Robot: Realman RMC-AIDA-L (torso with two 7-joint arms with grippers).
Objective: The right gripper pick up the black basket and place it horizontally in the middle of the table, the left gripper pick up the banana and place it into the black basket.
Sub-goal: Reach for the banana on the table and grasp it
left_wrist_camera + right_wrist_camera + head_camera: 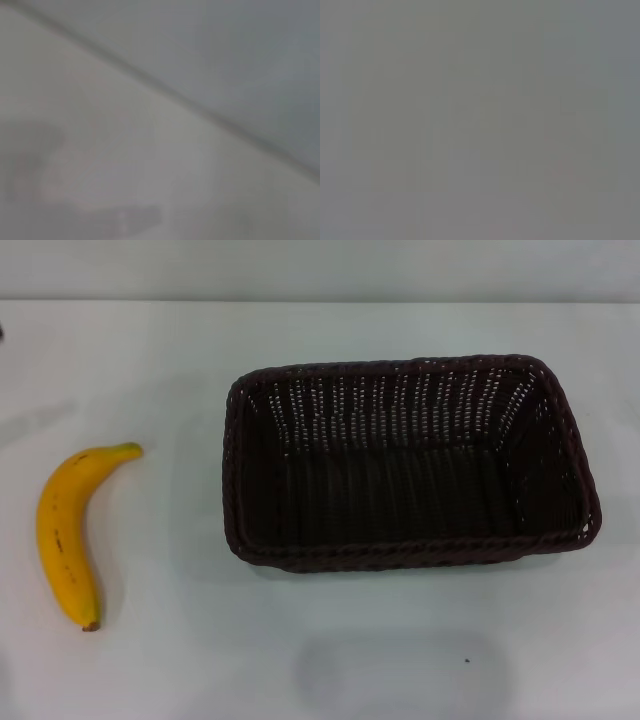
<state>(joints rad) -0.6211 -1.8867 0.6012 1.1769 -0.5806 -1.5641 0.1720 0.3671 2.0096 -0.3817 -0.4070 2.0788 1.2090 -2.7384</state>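
Note:
The black basket [410,465], a large dark woven wicker basket with a braided rim, lies with its long side across the white table [300,660], a little right of the middle, and holds nothing. The banana [68,535] lies on the table at the left, apart from the basket, its greenish stem toward the far side and its dark end toward the near edge. Neither gripper shows in the head view. The left wrist view shows only bare table surface [100,150] and a grey background. The right wrist view shows plain grey.
The table's far edge [320,300] meets a grey wall. A small dark speck [466,660] lies on the table in front of the basket.

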